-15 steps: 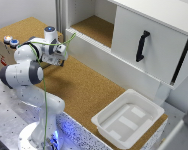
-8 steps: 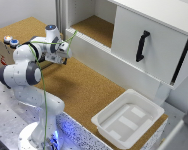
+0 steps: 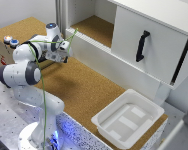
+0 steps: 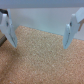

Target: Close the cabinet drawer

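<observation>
One cabinet drawer (image 3: 111, 62) stands pulled out beside the handled white panel (image 3: 149, 45), so I hold my gripper (image 3: 64, 51) just off its plain front wall, fingers (image 4: 72, 29) spread and empty, ready to push.

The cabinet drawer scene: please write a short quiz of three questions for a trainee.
1. True or false: the cabinet drawer is already fully shut.
2. In the wrist view, how do the fingers of the gripper stand? A) spread apart, nothing between them; B) clamped on a block.
3. Fill in: the white tub rests on the ____-brown surface.

Key:
1. False; it stands open and its brown floor shows.
2. A.
3. Cork.
</observation>
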### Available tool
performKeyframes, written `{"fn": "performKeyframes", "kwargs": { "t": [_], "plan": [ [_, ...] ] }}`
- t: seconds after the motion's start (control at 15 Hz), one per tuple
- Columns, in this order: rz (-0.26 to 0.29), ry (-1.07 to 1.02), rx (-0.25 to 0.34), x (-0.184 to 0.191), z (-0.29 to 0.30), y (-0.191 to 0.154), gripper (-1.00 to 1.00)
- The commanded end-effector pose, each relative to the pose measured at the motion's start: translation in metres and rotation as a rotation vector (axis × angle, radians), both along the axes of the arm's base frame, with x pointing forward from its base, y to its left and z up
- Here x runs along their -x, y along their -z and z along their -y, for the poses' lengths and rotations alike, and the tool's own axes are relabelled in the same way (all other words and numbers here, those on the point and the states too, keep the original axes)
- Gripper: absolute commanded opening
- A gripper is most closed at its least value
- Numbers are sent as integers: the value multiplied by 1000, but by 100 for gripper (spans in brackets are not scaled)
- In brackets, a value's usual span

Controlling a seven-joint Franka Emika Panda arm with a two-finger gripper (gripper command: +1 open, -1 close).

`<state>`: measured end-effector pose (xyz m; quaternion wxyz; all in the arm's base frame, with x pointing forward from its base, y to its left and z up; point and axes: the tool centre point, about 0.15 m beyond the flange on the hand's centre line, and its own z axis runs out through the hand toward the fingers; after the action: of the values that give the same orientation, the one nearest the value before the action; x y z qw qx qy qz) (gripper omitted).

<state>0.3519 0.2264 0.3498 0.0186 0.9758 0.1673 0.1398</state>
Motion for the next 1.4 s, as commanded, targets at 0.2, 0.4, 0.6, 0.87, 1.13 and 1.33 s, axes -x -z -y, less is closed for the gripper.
{"fn": "performKeyframes", "kwargs": {
  "t": [0.2,0.4,0.6,0.87,1.13,1.33],
  "plan": [
    [-36,31,77,-9,-4,-7,100],
    [-36,31,77,-9,-4,-7,100],
    [-36,31,77,-9,-4,-7,100],
    [17,-49,-13,-11,0,-1,100],
    [55,-40,-15,-30,17,-10,100],
    [78,6,-13,-43,43,-18,100]
  ]
}}
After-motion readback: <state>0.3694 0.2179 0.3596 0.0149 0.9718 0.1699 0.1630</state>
